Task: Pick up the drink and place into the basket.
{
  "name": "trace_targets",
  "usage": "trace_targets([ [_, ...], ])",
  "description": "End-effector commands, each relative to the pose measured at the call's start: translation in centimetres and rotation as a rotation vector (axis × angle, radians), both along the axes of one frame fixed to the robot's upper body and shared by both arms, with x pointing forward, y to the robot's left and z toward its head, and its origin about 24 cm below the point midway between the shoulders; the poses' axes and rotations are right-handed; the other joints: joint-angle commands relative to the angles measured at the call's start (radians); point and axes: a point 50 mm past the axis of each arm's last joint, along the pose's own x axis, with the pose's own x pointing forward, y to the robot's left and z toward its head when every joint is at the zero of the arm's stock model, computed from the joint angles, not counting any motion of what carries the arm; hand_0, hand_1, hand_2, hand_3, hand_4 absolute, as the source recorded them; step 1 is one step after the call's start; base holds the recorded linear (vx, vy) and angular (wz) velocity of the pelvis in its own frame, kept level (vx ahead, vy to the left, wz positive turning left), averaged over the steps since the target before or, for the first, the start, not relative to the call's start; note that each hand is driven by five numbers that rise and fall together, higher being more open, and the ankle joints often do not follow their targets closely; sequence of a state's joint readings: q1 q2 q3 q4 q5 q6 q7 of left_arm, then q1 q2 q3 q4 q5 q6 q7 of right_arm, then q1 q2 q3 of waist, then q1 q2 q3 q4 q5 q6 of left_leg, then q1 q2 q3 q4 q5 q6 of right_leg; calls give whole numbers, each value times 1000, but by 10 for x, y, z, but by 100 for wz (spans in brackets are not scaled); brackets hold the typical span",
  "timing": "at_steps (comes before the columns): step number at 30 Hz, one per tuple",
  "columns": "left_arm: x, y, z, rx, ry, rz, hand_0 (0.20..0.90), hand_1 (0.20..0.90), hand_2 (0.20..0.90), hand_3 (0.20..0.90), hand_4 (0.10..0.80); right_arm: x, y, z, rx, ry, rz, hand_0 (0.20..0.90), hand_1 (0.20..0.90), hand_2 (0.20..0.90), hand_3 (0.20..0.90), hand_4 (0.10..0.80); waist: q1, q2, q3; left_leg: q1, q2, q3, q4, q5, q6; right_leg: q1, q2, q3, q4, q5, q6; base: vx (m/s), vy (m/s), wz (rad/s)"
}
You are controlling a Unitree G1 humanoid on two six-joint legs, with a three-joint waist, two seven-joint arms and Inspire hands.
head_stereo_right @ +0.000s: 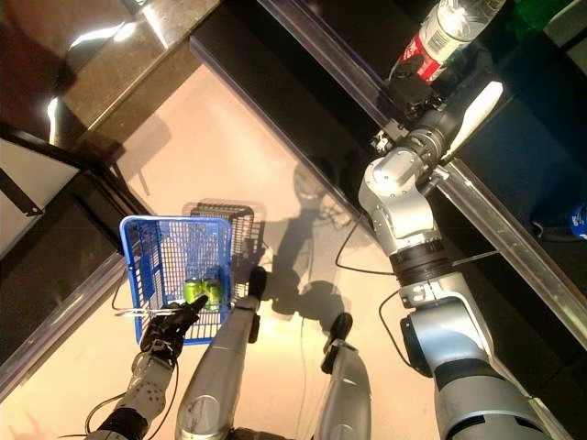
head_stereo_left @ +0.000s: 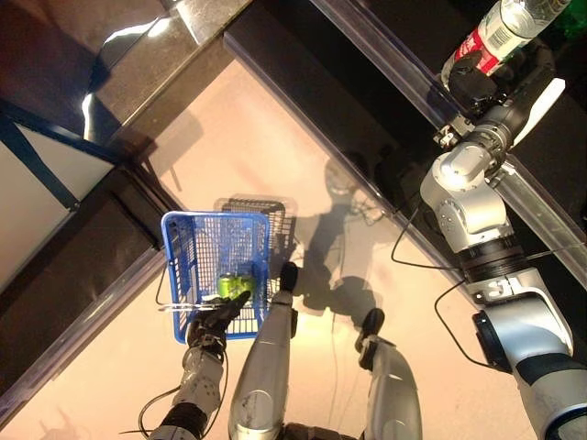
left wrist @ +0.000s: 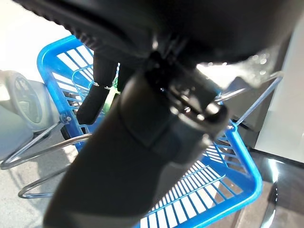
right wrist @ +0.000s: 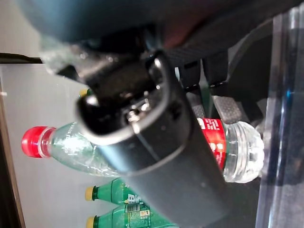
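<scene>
Right hand point(right wrist: 156, 156) around clear bottle point(right wrist: 71, 147)

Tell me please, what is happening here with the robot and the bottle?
The right robot hand is closed around a clear bottle with a red label, up at a dark shelf where green bottles also lie. The left robot hand holds the wire handle of a blue basket low over the floor. Green drinks already lie in the basket. The clear bottle is not yet over the basket.
</scene>
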State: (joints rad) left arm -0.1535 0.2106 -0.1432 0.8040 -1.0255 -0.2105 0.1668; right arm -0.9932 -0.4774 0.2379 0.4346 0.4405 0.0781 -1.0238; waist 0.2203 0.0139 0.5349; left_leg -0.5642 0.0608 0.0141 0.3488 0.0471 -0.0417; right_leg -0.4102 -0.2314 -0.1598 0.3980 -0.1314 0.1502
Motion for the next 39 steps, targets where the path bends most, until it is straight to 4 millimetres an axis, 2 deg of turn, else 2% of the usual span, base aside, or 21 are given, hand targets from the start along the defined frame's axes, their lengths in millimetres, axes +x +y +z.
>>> trace_targets([
  [1, -52, 1, -25, 21, 97, -55, 300, 300, 300, 200, 100, -32, -19, 101, -88, -403, -82, 300, 300, 300, 200, 100, 23, 11, -15, 37, -37, -74, 60, -95, 14, 17, -48, -61, -97, 152, -25, 0, 0, 0],
  [11, -57, 8, -27, 33, 95, -54, 300, 300, 300, 200, 100, -36, -26, 109, -87, -433, -95, 300, 300, 300, 200, 100, 30, 16, -15, 72, -45, -75, 43, -90, 13, 54, -51, -76, -106, 147, -26, -10, -1, 1],
  [20, -42, 9, -12, 25, -44, -36, 300, 300, 300, 200, 100, -55, -11, 113, -154, -536, -54, 300, 300, 300, 200, 100, 18, 34, -15, 141, -52, -70, 8, -78, 12, 103, -47, -84, -82, 113, -39, -52, -13, 2],
  [28, -28, 8, 5, 41, -165, -59, 300, 300, 300, 200, 100, -76, 2, 116, -273, -604, 30, 300, 300, 300, 200, 100, -3, 51, -15, 249, -51, -73, -30, -64, 1, 192, -40, -102, -61, 72, -63, -59, -21, 4],
  [33, -23, 8, 17, 50, -241, -55, 300, 300, 300, 200, 100, -80, 11, 95, -303, -567, 140, 300, 300, 300, 200, 100, -26, 49, -51, 307, -46, -71, -52, -60, -6, 237, -30, -102, -51, 49, -82, -9, -4, 0],
  [34, -19, 7, 25, 62, -296, -83, 300, 300, 300, 200, 100, -80, 15, 83, -304, -540, 191, 300, 300, 300, 200, 100, -35, 48, -65, 332, -43, -68, -59, -63, -9, 256, -28, -101, -45, 37, -89, 0, 0, 0],
  [39, -6, 3, 56, 97, -451, -149, 300, 300, 300, 200, 100, -80, 24, 47, -317, -432, 349, 300, 300, 300, 200, 100, -62, 55, -116, 385, -33, -69, -99, -51, -16, 298, -16, -90, -60, 28, -104, 12, 13, 0],
])
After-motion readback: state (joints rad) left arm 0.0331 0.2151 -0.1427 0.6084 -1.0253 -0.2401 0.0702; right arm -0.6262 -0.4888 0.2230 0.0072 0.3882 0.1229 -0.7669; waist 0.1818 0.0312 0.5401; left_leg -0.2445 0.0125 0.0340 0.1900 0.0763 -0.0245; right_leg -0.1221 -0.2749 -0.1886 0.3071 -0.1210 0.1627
